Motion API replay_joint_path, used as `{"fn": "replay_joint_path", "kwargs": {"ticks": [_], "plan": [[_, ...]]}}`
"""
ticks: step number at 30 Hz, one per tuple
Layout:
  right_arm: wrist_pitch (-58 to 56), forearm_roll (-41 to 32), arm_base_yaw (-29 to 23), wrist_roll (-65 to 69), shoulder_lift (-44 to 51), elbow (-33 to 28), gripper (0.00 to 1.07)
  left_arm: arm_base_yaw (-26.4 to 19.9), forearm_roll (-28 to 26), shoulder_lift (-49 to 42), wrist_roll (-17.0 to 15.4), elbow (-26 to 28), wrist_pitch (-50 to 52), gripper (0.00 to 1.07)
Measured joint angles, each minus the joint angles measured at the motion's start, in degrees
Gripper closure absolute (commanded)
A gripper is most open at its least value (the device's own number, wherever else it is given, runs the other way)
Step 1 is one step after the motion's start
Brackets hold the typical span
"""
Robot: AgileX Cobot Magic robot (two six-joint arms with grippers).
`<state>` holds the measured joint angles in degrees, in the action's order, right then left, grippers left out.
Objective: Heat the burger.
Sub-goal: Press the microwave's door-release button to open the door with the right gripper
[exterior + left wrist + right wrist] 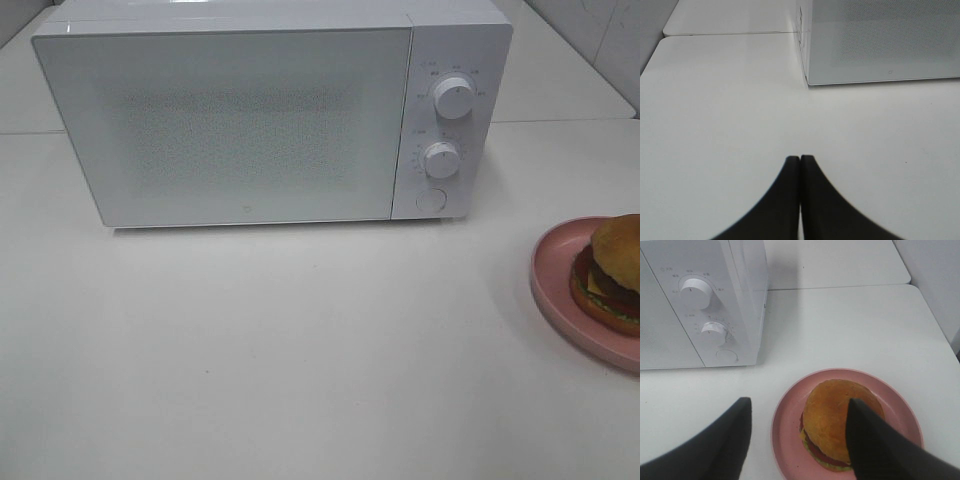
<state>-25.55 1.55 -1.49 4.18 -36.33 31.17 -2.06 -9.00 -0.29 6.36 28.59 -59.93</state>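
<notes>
Well, the small layered burger (pixel 612 270), golden-brown bun on top, sits on a round pink plate (pixel 548 285) at the right edge of the overhead frame, well apart from the boxy white microwave (pixel 250 120) at upper left, its door shut; the right gripper (pixel 800 407) hangs over the plate, jaws about half open and grasping nothing, while the left gripper (pixel 800 160) is clenched empty. To my eye those jaws sit off-centre on the bun, but closing now would touch nothing, well above the plate and burger.

Tiny markings around microwave dials (pixel 455 97), none legible
</notes>
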Motion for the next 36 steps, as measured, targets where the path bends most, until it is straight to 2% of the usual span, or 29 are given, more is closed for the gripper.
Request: {"fn": "replay_joint_path", "kwargs": {"ticks": [1,3,6,8,9,10,11,13,16,18,20,21,23,25,26,27,29,36], "plan": [[0.0,0.0,0.0,0.0,0.0,0.0,0.54,0.0,0.0,0.0,0.0,0.0,0.0,1.07],[5.8,0.0,0.0,0.0,-6.5,0.0,0.59,0.0,0.0,0.0,0.0,0.0,0.0,1.07],[7.6,0.0,0.0,0.0,-8.3,0.0,0.61,0.0,0.0,0.0,0.0,0.0,0.0,1.07],[14.3,0.0,0.0,0.0,-14.9,0.0,0.68,0.0,0.0,0.0,0.0,0.0,0.0,1.07],[14.3,0.0,0.0,0.0,-14.9,0.0,0.68,0.0,0.0,0.0,0.0,0.0,0.0,1.07],[15.8,0.0,0.0,0.0,-16.3,0.0,0.75,0.0,0.0,0.0,0.0,0.0,0.0,1.07],[15.8,0.0,0.0,0.0,-16.3,0.0,0.75,0.0,0.0,0.0,0.0,0.0,0.0,1.07],[22.6,0.0,0.0,0.0,-22.2,0.0,0.89,0.0,0.0,0.0,0.0,0.0,0.0,1.07],[23.7,0.0,-0.1,0.0,-23.7,0.0,0.92,0.0,0.0,0.0,0.0,0.0,0.0,1.07],[28.0,0.0,-2.2,0.0,-29.2,0.0,1.04,0.0,0.0,0.0,0.0,0.0,0.0,1.07],[28.9,0.0,-3.4,0.0,-30.3,0.0,1.07,0.0,0.0,0.0,0.0,0.0,0.0,1.07],[28.9,0.0,-3.4,0.0,-30.3,0.0,1.07,0.0,0.0,0.0,0.0,0.0,0.0,1.07],[32.7,0.0,-9.3,0.0,-35.4,0.0,1.07,0.0,0.0,0.0,0.0,0.0,0.0,1.07],[33.6,0.0,-10.7,0.0,-36.3,0.0,1.07,0.0,0.0,0.0,0.0,0.0,0.0,1.07],[35.6,0.0,-14.1,0.0,-38.5,0.0,1.07,0.0,0.0,0.0,0.0,0.0,0.0,1.07],[35.6,0.0,-14.1,0.0,-38.5,0.0,1.07,0.0,0.0,0.0,0.0,0.0,0.0,1.07],[39.4,0.0,-18.4,0.0,-42.1,0.0,1.07,0.0,0.0,0.0,0.0,0.0,0.0,1.07],[45.9,0.0,-24.5,0.9,-48.8,0.1,1.07,0.0,0.0,0.0,0.0,0.0,0.0,1.07]]}}
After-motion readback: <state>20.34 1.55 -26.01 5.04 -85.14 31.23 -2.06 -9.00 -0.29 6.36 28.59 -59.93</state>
